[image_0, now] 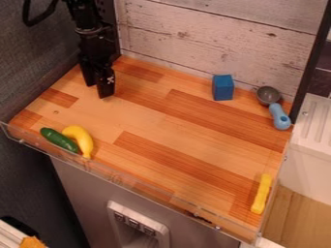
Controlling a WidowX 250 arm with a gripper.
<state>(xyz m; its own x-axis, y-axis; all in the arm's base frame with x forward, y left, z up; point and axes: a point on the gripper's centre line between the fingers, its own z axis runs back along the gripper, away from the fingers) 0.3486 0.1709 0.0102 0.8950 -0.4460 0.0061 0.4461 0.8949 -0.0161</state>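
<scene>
A black two-finger gripper [97, 90], fingertips apart, hangs at far left, beyond a curved yellow banana [80, 139] and dark-green cucumber [58, 139].

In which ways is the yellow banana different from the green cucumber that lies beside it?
The banana is yellow, while the cucumber is dark green. The banana has a clear curve; the cucumber is almost straight. The banana also looks somewhat bigger than the cucumber. Both lie on the wooden worktop.

Behind the wooden surface [161, 157], whitewashed planks [194, 38]; left of it, dark gray wall [32, 63]; right of it, white ribbed unit [315, 121].
</scene>
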